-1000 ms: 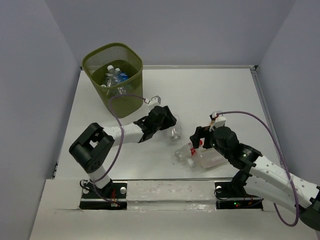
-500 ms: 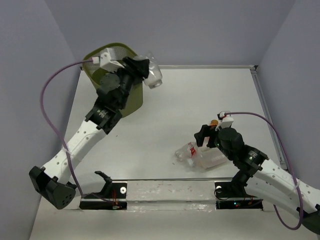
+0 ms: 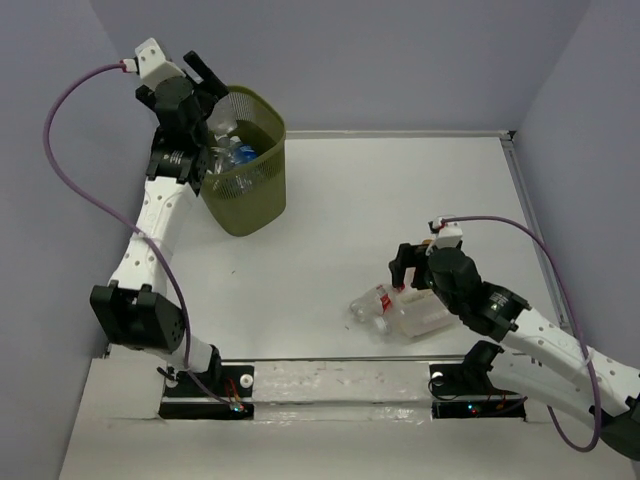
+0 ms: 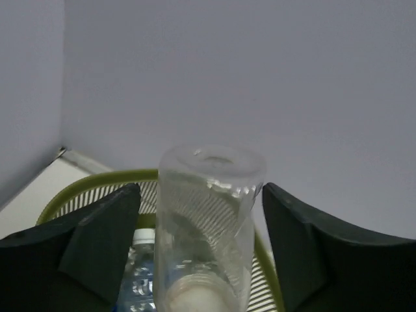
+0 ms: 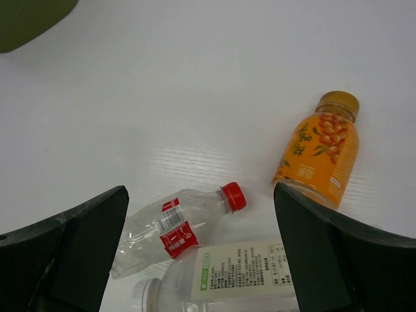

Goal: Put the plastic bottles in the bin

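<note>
My left gripper [image 3: 204, 72] is raised over the far left rim of the olive-green mesh bin [image 3: 250, 190]. Seen from the left wrist, its jaws stand open, and a clear plastic bottle [image 4: 208, 221] sits loose between them above the bin rim [image 4: 97, 185]. A blue-labelled bottle [image 4: 138, 276] lies inside, among other bottles [image 3: 236, 152]. My right gripper [image 5: 200, 192] hovers open over a crushed red-capped bottle [image 5: 175, 227], a large squarish clear bottle [image 5: 247, 279] with a white label, and a small orange bottle [image 5: 318, 149], all lying on the table.
Grey walls enclose the white table [image 3: 400, 190] on three sides. The bin stands in the far left corner. The red-capped bottle [image 3: 372, 303] and the squarish bottle [image 3: 418, 320] lie close to the right arm's base.
The left arm lifted the clear bottle from the table and swung up over the bin; its jaws, shut on the bottle before, now stand open. The right gripper barely shifted.
</note>
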`<state>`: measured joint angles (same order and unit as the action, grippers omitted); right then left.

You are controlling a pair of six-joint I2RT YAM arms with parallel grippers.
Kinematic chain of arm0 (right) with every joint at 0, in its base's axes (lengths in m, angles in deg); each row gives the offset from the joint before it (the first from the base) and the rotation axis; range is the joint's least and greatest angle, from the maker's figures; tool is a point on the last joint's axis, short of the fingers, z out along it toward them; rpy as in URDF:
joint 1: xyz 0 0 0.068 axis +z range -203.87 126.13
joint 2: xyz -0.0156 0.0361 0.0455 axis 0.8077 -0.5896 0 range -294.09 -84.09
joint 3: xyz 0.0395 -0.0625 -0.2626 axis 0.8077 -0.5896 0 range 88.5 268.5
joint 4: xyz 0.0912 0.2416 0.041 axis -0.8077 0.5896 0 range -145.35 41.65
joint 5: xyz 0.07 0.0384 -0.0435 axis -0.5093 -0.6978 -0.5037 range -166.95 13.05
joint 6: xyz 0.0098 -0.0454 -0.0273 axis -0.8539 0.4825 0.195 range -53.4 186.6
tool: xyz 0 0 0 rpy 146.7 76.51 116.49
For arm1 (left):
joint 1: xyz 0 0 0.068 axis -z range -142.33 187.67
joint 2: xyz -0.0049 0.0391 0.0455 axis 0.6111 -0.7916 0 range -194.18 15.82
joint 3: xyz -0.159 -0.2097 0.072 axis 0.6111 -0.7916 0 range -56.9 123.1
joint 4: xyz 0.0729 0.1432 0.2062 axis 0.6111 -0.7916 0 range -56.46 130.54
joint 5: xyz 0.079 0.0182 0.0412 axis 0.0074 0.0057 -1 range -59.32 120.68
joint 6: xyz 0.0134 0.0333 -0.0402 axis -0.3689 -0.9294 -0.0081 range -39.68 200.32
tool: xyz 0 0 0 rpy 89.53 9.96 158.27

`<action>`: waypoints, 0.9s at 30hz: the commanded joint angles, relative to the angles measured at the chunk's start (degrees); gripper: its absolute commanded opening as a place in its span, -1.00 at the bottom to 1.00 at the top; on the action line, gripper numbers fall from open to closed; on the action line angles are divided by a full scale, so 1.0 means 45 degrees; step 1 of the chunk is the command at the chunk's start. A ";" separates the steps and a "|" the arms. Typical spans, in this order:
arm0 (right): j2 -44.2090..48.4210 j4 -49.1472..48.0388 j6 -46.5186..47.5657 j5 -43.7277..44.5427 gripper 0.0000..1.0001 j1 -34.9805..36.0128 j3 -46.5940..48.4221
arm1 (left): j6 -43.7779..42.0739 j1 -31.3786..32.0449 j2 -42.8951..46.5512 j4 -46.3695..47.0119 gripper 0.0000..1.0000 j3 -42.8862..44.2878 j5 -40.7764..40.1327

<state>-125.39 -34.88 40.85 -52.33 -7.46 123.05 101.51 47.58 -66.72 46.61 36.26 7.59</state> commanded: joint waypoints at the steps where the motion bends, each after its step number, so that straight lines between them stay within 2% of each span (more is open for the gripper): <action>1: -0.0509 0.0821 -0.0583 0.2396 0.98 -0.0021 0.0819 | -0.0471 -0.0289 -0.0837 -0.0586 0.93 0.0352 0.0731; 2: -0.0568 0.0938 -0.0913 0.2690 0.98 -0.0021 0.0839 | -0.0393 -0.0289 -0.0740 -0.0451 0.98 0.0177 0.1201; 6: -0.0978 0.2146 -0.1696 0.4210 0.99 -0.0021 0.1325 | -0.0236 0.0334 0.0253 -0.0293 0.98 -0.0020 0.2512; 8: -0.1135 0.2404 -0.1952 0.4858 0.98 -0.0137 0.1541 | -0.0411 0.1328 0.1055 -0.0468 0.98 -0.0428 0.3157; 9: -0.1058 0.2404 -0.1739 0.5189 0.96 -0.0138 0.1832 | -0.0663 0.2280 0.1425 -0.0720 0.99 -0.0662 0.3584; 11: -0.0843 0.2444 -0.1503 0.5639 0.93 -0.0255 0.2321 | -0.0511 0.3183 0.2596 -0.0879 0.98 -0.1987 0.4152; 13: -0.0356 0.2424 -0.0977 0.6031 0.84 -0.0412 0.3238 | -0.0316 0.4317 0.3417 -0.0976 0.98 -0.3275 0.5751; 15: -0.0121 0.2308 -0.0392 0.6403 0.79 -0.0821 0.4019 | 0.0368 0.5098 0.4628 -0.0764 0.98 -0.5656 0.6261; 16: 0.0093 0.2191 0.0365 0.6365 0.69 -0.0822 0.4835 | 0.0350 0.5991 0.4883 -0.0530 0.98 -0.7134 0.6786; 17: 0.0095 0.2112 0.0682 0.6210 0.65 -0.0957 0.5249 | 0.0369 0.6464 0.5079 -0.0528 0.98 -0.7149 0.6772; 19: 0.0290 0.1897 0.1461 0.5353 0.56 -0.0959 0.6262 | 0.0526 0.7480 0.5198 -0.0353 0.98 -0.8668 0.6849; 20: 0.0291 0.1897 0.1640 0.4962 0.56 -0.0959 0.6481 | 0.0448 0.8606 0.5102 -0.0236 0.98 -0.9155 0.6754; 23: 0.0037 0.2150 0.1954 0.3905 0.58 -0.0959 0.6563 | -0.0137 1.0523 0.4401 -0.0079 0.98 -0.9685 0.5330; 27: -0.0586 0.2968 0.1272 0.3087 0.74 -0.0959 0.5607 | -0.0606 1.0981 0.3209 0.0098 0.98 -0.9630 0.4760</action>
<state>-124.08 -25.83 46.29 -33.12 -11.55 152.38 101.64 95.58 -50.46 44.31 -7.89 32.44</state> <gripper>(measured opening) 0.842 0.990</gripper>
